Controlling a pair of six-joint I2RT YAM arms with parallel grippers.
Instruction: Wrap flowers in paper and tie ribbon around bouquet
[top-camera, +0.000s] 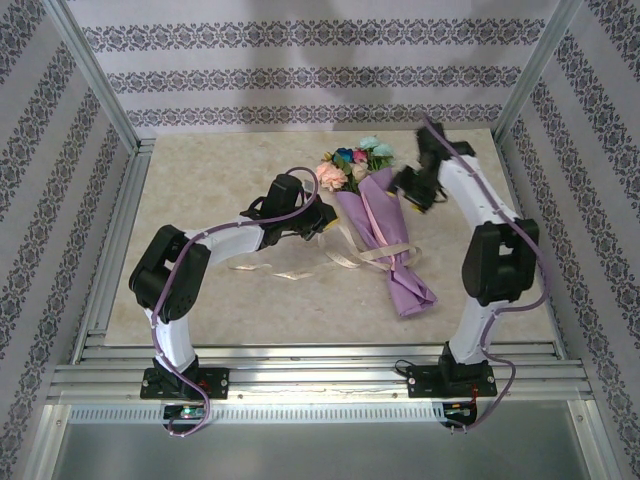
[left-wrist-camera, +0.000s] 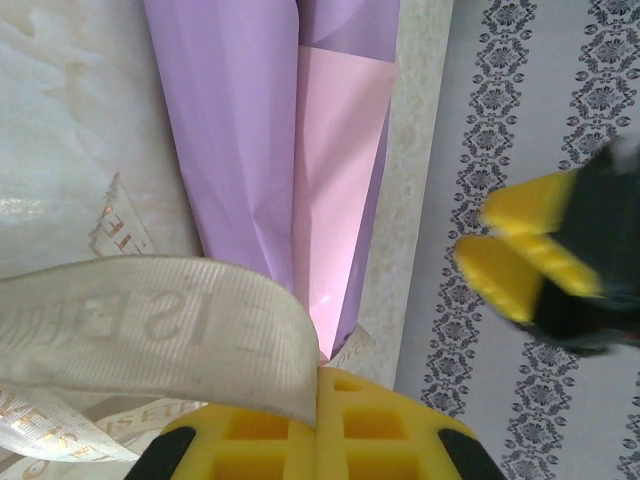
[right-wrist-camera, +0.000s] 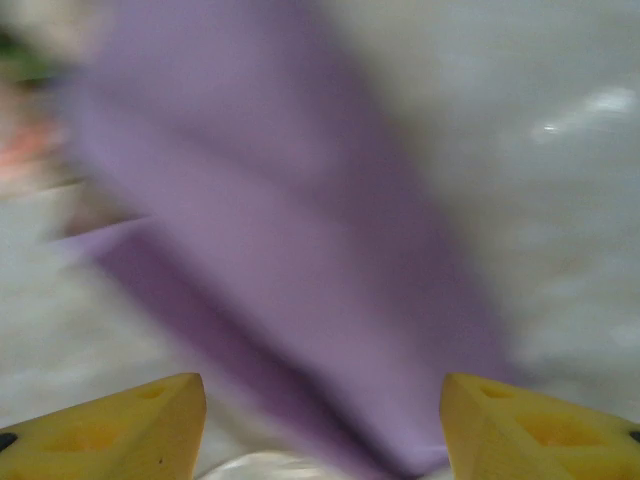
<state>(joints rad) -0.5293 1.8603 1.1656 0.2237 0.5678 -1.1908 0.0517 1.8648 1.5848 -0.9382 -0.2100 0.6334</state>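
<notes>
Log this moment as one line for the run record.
bouquet: wrapped, lying on table | left gripper: jaws shut on ribbon | right gripper: jaws open over bouquet, view blurred

The bouquet (top-camera: 385, 245) lies slanted on the bench (top-camera: 200, 190), near its middle. The flowers (top-camera: 352, 165) are at its far end, toward the left, and the narrow end points near and to the right. The ribbon (top-camera: 290, 268) crosses the bouquet's narrow half and trails left over the bench. The left tool (top-camera: 325, 222) sits just left of the bouquet, beyond the trailing ribbon, its fingers pinched together on the ribbon. The right tool (top-camera: 415, 192) is just right of the bouquet's wide end, not touching it, its fingers spread apart.
</notes>
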